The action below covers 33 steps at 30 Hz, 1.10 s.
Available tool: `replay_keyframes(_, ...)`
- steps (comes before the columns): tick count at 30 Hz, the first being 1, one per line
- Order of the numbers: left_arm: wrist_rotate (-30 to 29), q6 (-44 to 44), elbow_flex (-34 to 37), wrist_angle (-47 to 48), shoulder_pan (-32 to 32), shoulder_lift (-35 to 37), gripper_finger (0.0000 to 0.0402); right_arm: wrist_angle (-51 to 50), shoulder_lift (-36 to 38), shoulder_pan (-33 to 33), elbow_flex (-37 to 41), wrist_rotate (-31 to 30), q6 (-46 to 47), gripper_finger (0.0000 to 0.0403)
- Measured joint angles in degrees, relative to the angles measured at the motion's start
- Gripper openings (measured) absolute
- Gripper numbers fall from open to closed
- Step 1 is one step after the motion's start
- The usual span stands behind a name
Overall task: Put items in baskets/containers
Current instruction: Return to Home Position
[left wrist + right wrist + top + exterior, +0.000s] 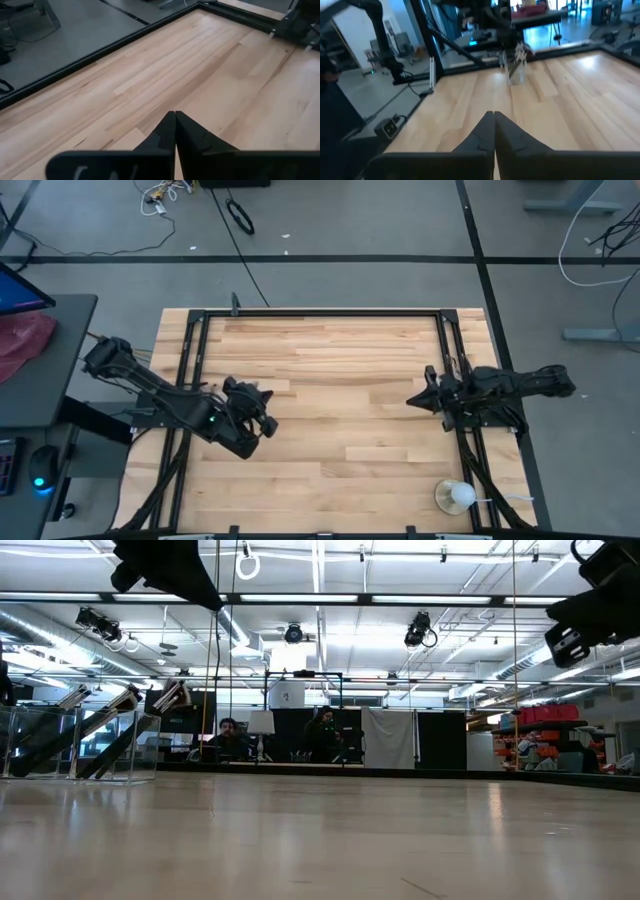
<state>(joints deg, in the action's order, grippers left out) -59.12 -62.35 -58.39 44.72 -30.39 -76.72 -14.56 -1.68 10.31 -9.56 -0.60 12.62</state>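
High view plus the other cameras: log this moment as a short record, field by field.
Left pincer: shut, empty, over the table's left part
Right pincer: shut, empty, over the table's right part
Clear holder: upright on the table, beneath the left arm
Brushes: leaning inside the holder
Loose brushes: none visible on the table
White ball-like object: on the table, near a corner on the right pincer's side

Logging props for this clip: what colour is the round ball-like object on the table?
White; the ball-like object shows best in the high view.
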Motion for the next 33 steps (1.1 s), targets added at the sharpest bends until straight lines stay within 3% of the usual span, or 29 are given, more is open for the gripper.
replay_keyframes(6,0.0,0.0,0.0,-2.3,0.1,-2.7,0.0007,2.3,1.7,0.0,1.6,0.0,-1.1,0.0004)
replay_keyframes(14,-0.6,0.0,0.0,-4.3,0.1,-3.3,0.0007,15.9,1.7,-0.4,8.6,0.9,-2.7,0.0003)
replay_keyframes(24,-2.6,0.2,0.0,-5.0,0.1,-3.0,0.0003,15.3,1.7,-2.9,8.6,0.9,-5.7,0.0002)
replay_keyframes(28,-2.2,3.0,0.0,-5.0,0.4,-3.0,0.0003,15.8,1.7,-4.4,8.6,-2.9,-5.6,0.0002)
replay_keyframes(33,-1.4,6.3,0.5,-5.6,2.3,-2.0,0.0002,15.9,1.7,-7.5,8.6,-3.5,-3.8,0.0002)
